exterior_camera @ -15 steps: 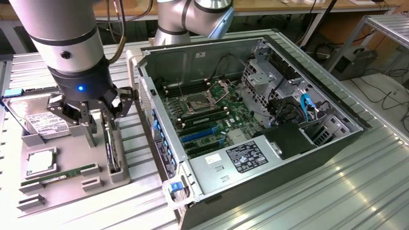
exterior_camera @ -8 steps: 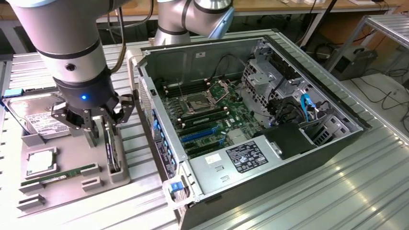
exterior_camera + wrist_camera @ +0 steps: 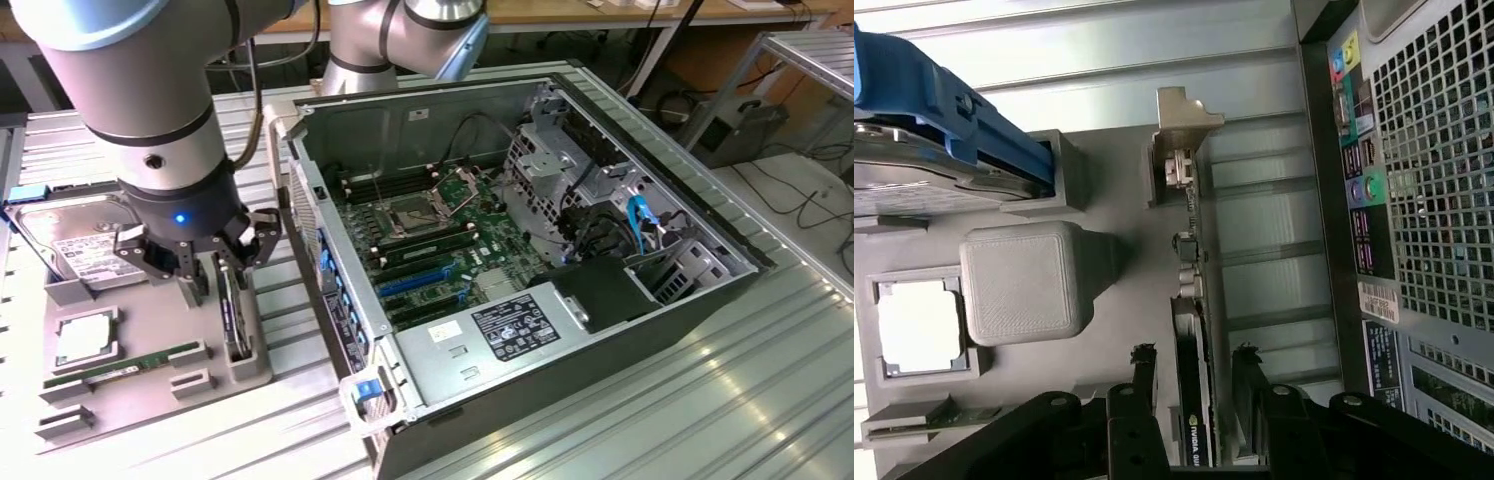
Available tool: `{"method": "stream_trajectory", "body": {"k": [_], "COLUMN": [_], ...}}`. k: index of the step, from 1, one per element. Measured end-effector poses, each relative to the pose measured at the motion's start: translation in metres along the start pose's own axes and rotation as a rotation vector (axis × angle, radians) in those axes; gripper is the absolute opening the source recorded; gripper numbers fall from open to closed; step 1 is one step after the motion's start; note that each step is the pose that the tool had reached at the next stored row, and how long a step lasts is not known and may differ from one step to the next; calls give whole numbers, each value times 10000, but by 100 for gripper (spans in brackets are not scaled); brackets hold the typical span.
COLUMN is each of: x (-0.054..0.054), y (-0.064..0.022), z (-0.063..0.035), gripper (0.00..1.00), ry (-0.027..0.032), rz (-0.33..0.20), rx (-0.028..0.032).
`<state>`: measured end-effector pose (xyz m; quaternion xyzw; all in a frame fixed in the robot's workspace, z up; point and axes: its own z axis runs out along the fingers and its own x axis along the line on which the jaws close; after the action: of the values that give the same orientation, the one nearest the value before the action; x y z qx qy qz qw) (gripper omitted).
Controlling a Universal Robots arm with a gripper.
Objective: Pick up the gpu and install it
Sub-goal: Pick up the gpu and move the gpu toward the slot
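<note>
Standing on its long edge in a slot of the gray tray, the gpu sits at the side of the tray nearest the open computer case. In the wrist view the card is seen edge-on, with its silver bracket at the end nearest the top of the picture. The gripper hangs directly over the tray with its claw spread wide and straddling the card, one finger on each face. The wrist view shows the gripper with a sliver of tray visible between each of the fingers and the card, so nothing is gripped and the pads look just clear of it. Elsewhere on the tray, a silver hard drive with a white label lies at the far corner from the card. A square processor rests in a pocket near the tray's edge opposite the card. A narrow green RAM stick lies along the tray's near edge. A raised gray block stands on the tray between the processor pocket and the card. The case lies on its side just beside the tray, on the exterior view's right, with its green motherboard exposed. Both tray and case rest on a slatted metal table.
</note>
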<state>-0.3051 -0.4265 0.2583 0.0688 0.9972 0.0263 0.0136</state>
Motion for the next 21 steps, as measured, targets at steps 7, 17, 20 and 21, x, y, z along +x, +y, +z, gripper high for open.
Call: {"method": "stream_trajectory", "body": {"k": [7, 17, 20, 21], "x": [21, 21, 22, 22], "y": [-9, -10, -10, -10], "z": [127, 133, 133, 134], "gripper": [44, 27, 27, 27], "ry": [9, 10, 15, 21], "rz": [44, 44, -40, -141], "rx": [-85, -87, -89, -91]}}
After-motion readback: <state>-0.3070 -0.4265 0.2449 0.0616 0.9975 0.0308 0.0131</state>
